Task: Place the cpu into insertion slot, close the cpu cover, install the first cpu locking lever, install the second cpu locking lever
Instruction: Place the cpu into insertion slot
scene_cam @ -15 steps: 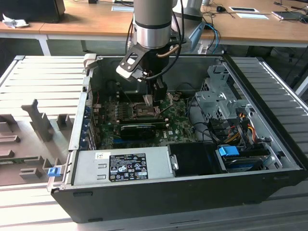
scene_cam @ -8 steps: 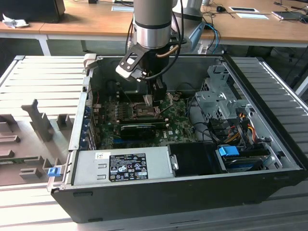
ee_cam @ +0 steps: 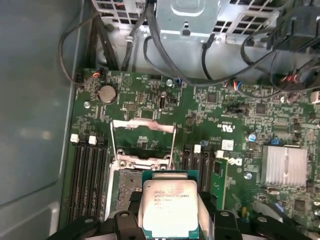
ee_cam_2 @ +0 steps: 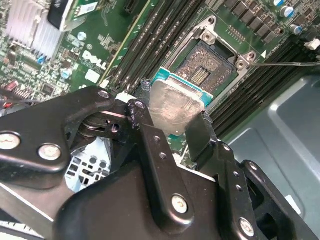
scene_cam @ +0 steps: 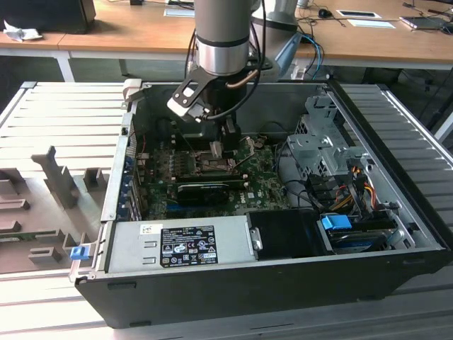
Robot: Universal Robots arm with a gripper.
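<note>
Inside the open computer case (scene_cam: 233,287), the cpu (ee_cam_2: 172,105) is clamped at its edges by the tool (ee_cam_2: 171,122), with the insertion slot (ee_cam_2: 206,65) just beyond it. Seemingly tilted, it could be seated askew, damaging the slot.

Open black computer case (scene_cam: 233,283), grey power supply (scene_cam: 177,244) along near wall, black graphics card (scene_cam: 205,191) on green motherboard (ee_cam: 150,100), silver heatsink (ee_cam: 284,166), coin battery (ee_cam: 107,93), wooden tabletop (scene_cam: 127,32) behind.
</note>
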